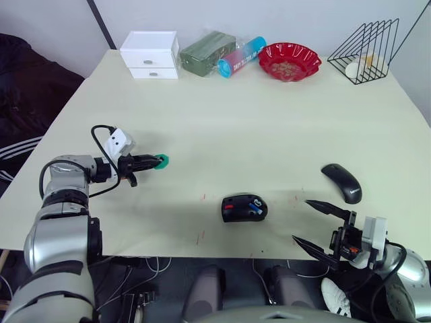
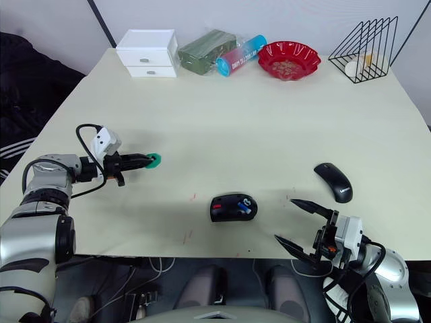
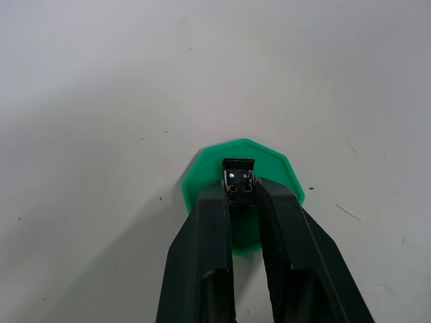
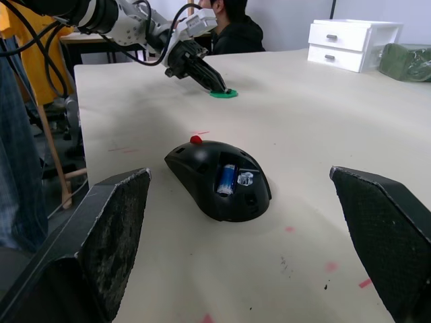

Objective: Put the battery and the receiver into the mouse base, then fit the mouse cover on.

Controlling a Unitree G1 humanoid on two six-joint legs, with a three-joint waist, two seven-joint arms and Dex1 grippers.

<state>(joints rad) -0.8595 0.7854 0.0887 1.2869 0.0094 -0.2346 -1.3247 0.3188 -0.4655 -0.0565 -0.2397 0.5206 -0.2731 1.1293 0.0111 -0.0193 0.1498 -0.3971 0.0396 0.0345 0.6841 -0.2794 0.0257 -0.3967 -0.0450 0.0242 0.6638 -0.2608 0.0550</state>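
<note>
Green disc (image 3: 244, 195) at left-centre holds the receiver (image 3: 238, 178), pinched by the left hand (image 1: 149, 161) for lifting. Right hand (image 1: 316, 225) gapes, lower right, beside the mouse base (image 1: 244, 208) holding the battery (image 4: 225, 180); mouse cover (image 1: 341, 182) waits nearby.

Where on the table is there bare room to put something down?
The widest bare stretch is mid-table, between the back row, from the white drawers to the wire rack, and the mouse base. Tighter: the front right, between mouse base, mouse cover and right end effector.

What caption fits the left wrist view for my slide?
Left gripper with its jaws closed on the small black receiver, held over a green disc on the table.
</note>
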